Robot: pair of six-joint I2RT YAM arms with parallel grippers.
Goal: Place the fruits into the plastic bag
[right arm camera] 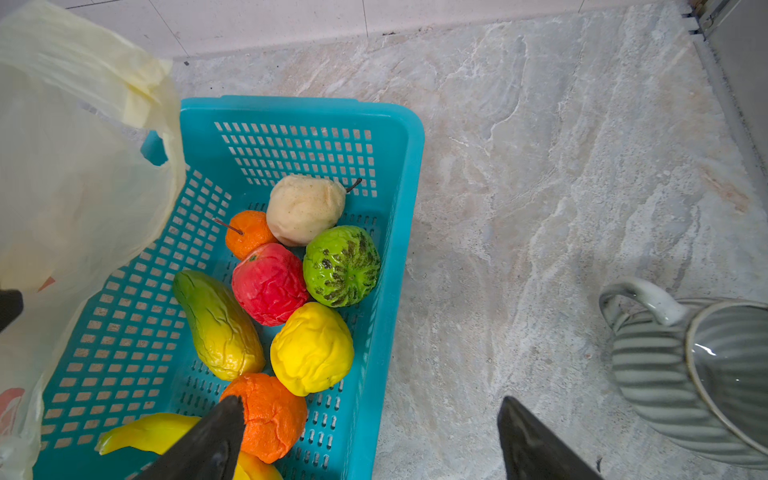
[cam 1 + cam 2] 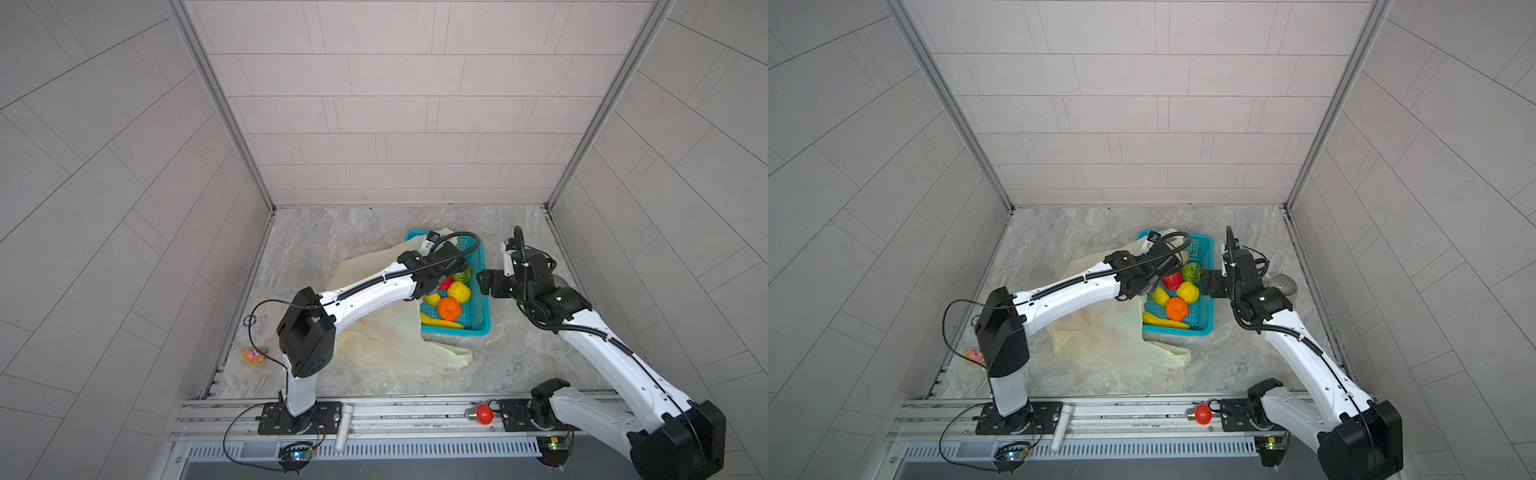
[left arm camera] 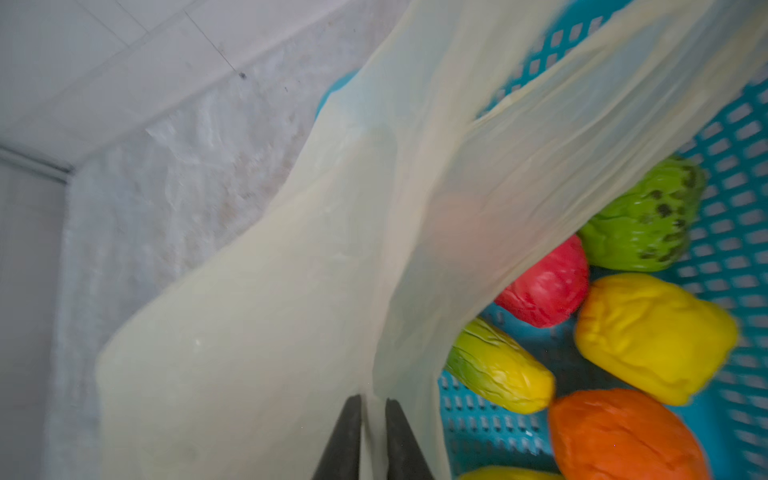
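The plastic bag [image 2: 386, 340], cream-yellow, see-through and crinkled, sprawls beside the teal basket [image 2: 455, 331], one flap raised over it. The fruits [image 1: 311, 349], wrinkled red, green, yellow and orange, lie in the basket. The left gripper [image 3: 372, 401] is clenched on the bag's film; the right gripper [image 1: 370, 401] hangs spread wide

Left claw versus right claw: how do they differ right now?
The left claw is shut on a fold of the plastic bag; the right claw stands wide open and empty. The left claw is at the bag-draped side of the teal basket; the right claw straddles its opposite wall, near a striped mug. Both are dark and tapered.
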